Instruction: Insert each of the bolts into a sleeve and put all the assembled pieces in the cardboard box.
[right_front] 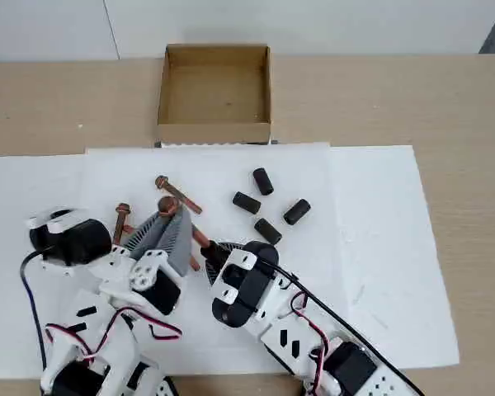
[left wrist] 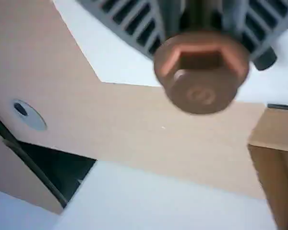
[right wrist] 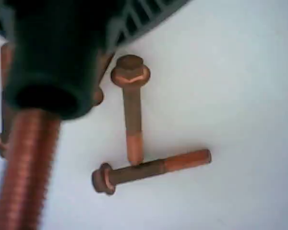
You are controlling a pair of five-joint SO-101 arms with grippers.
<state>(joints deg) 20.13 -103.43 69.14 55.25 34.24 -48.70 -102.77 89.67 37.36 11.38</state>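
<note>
Bolt (left wrist: 199,72) is clamped at its head by the left end effector (right_front: 169,216), above the white sheet (right_front: 371,247) on the desk (right_front: 462,107). Its thread is at the mouth of the sleeve (right wrist: 48,67), which the right end effector (right_front: 206,246) grips. Insertion seems under way. Next it needs a straight push home, then a carry to the cardboard box (right_front: 216,132).

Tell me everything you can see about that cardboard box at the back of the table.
The cardboard box is a shallow, square, open-topped tray of plain brown card with low upright walls. It sits flat on the wooden table, just beyond the far edge of the white sheet. Nothing lies inside it, and nothing else touches it.
</note>
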